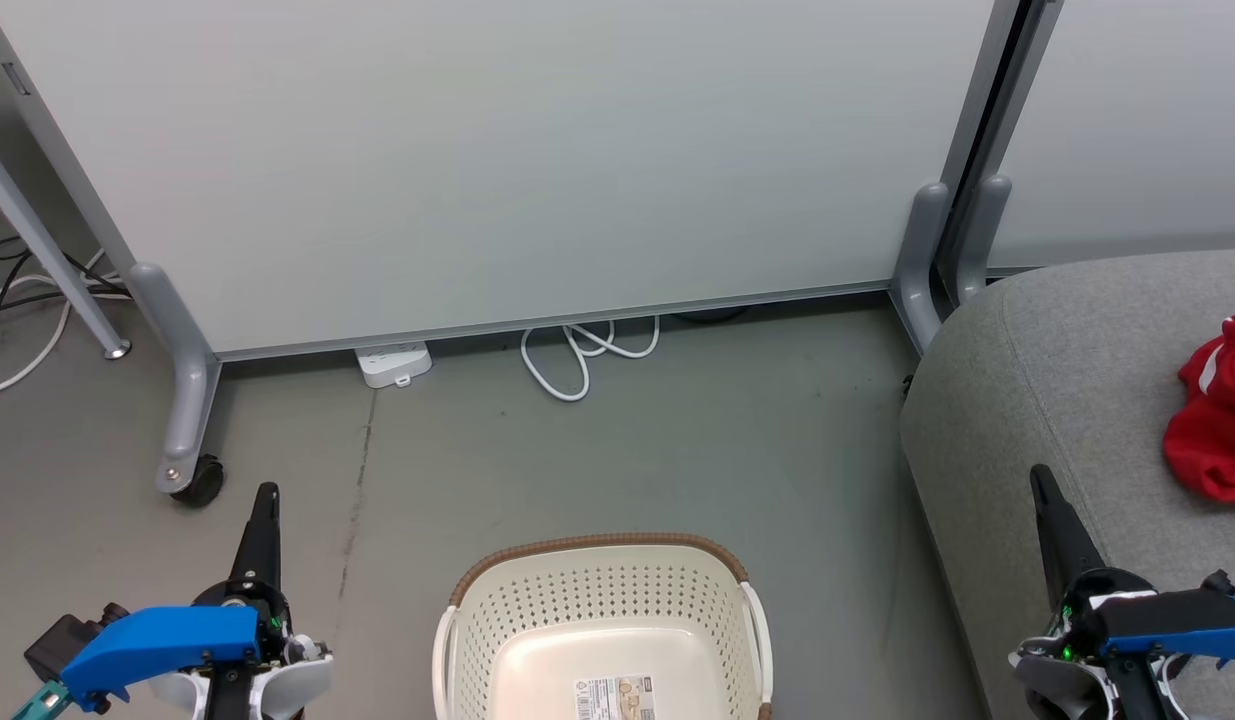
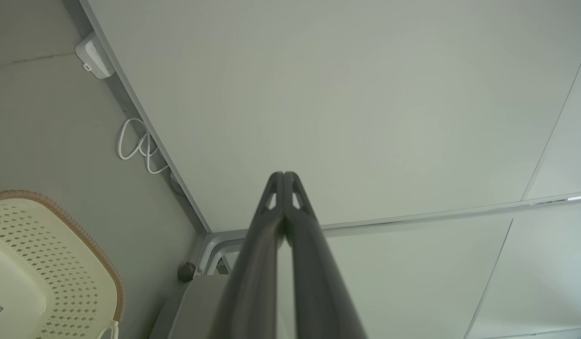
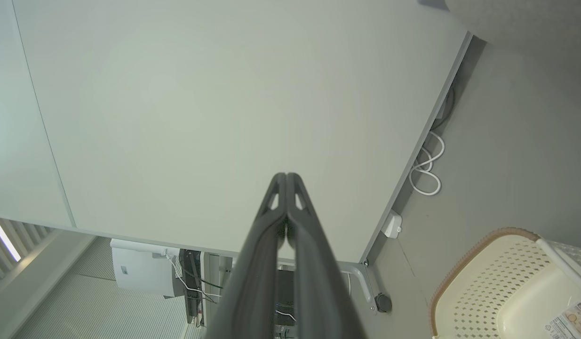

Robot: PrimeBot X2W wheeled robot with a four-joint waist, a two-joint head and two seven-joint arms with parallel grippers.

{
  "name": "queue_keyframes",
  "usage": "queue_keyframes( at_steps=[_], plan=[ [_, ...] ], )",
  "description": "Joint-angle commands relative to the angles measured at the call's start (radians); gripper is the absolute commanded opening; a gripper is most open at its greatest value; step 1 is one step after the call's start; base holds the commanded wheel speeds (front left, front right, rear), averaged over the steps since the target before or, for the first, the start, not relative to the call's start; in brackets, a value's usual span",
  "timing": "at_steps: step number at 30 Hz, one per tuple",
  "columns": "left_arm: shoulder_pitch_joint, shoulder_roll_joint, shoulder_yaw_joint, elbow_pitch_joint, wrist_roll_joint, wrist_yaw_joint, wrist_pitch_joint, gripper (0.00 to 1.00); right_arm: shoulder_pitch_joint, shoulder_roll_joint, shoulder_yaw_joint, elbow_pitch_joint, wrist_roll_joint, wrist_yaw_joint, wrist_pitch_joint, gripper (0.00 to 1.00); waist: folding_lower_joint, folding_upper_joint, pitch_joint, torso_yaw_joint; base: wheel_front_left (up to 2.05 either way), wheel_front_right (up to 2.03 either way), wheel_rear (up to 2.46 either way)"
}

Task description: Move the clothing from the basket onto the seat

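Red clothing [image 1: 1215,425] lies on the grey seat [image 1: 1057,380] beside the cream basket [image 1: 597,595], with left gripper [image 1: 266,495] and right gripper [image 1: 1039,480] both clenched.

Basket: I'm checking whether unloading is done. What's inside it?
Inside the basket: a bare bottom with a paper label, nothing else visible. Its near end lies out of frame.

Perforated smooth plastic basket [image 1: 602,610] with woven-look rim; matt woven-cloth seat [image 1: 1067,400]; soft fabric clothing [image 1: 1217,410]; matt floor [image 1: 677,450].
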Motion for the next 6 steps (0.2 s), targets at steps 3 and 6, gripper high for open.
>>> queue_keyframes(
  at_steps=[3,6],
  plan=[
    [-0.017,0.000,0.012,-0.010,-0.039,-0.010,0.013,0.00,-0.013,0.001,-0.004,-0.009,0.043,0.000,0.013,0.00,0.0000,0.0000,0.001,-0.001,0.00,0.00,0.00],
    [-0.017,0.000,0.014,-0.013,-0.059,-0.010,0.019,0.00,-0.013,0.002,-0.005,-0.010,0.067,0.000,0.017,0.00,0.0000,0.0000,0.002,-0.002,0.00,0.00,0.00]
  ],
)
